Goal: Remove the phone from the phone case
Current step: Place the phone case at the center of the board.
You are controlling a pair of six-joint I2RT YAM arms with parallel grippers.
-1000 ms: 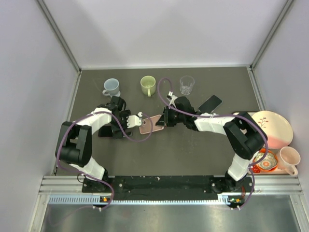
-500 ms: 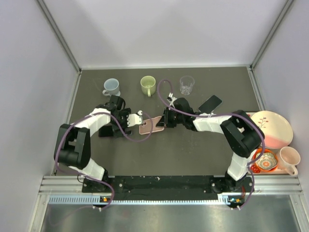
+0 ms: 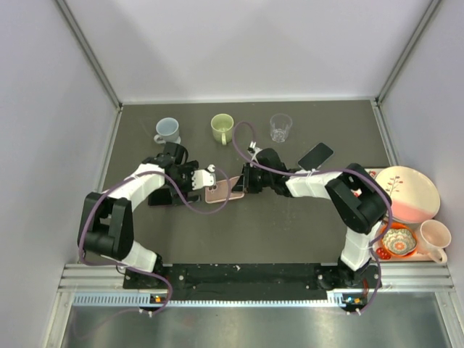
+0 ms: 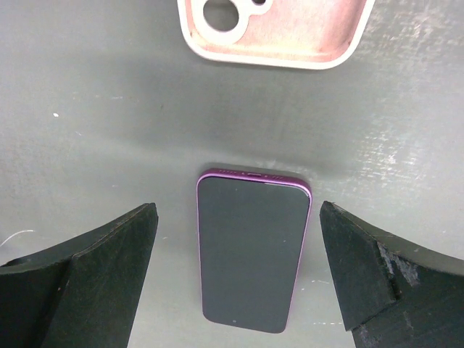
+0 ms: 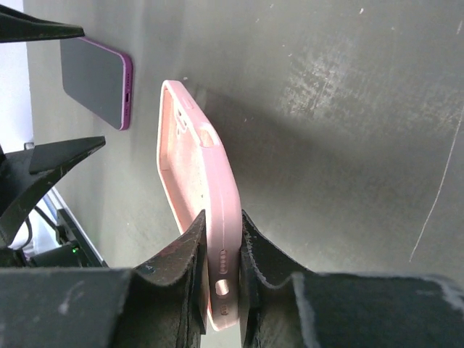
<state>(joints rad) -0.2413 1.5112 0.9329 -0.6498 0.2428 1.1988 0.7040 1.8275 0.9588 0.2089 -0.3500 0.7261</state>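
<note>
The left gripper (image 4: 238,217) hangs with its fingers spread wide over the purple phone (image 4: 252,250), which lies screen up on the dark table (image 4: 87,109). To its right and apart from it, the right gripper (image 5: 221,232) pinches one wall of the empty pink phone case (image 5: 199,196).

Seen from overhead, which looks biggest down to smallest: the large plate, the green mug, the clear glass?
1. large plate, clearly largest.
2. green mug and clear glass look nearly alike; the mug is perhaps slightly bigger.

Pink phone case (image 5: 197,181), purple-rimmed black-screened phone (image 4: 252,250), dark grey table (image 4: 87,109), pale blue mug (image 3: 167,130), green mug (image 3: 222,128).
</note>
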